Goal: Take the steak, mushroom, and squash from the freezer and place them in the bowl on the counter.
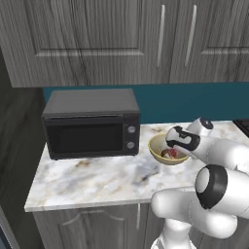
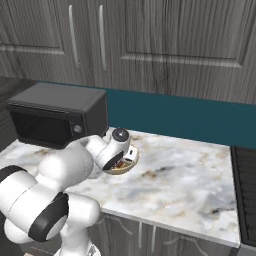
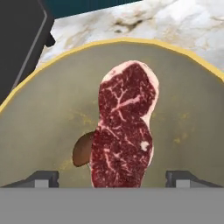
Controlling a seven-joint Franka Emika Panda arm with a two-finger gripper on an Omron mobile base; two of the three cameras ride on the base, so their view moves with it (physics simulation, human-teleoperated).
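The tool [image 3: 112,177] hangs directly above the round yellowish-tan bowl [image 3: 39,122], its two dark finger tips [image 3: 41,178] standing wide apart with nothing between them. Just below and between those tips lies the flat red slab of marbled raw steak [image 3: 124,127], resting inside the bowl. A brown mushroom cap [image 3: 83,149] peeps out from under the steak's edge, touching it, near one finger tip. The bowl sits on the white-and-grey marbled stone desk [image 1: 97,180], and beside the tool stands a dark grey boxy microwave [image 1: 91,124].
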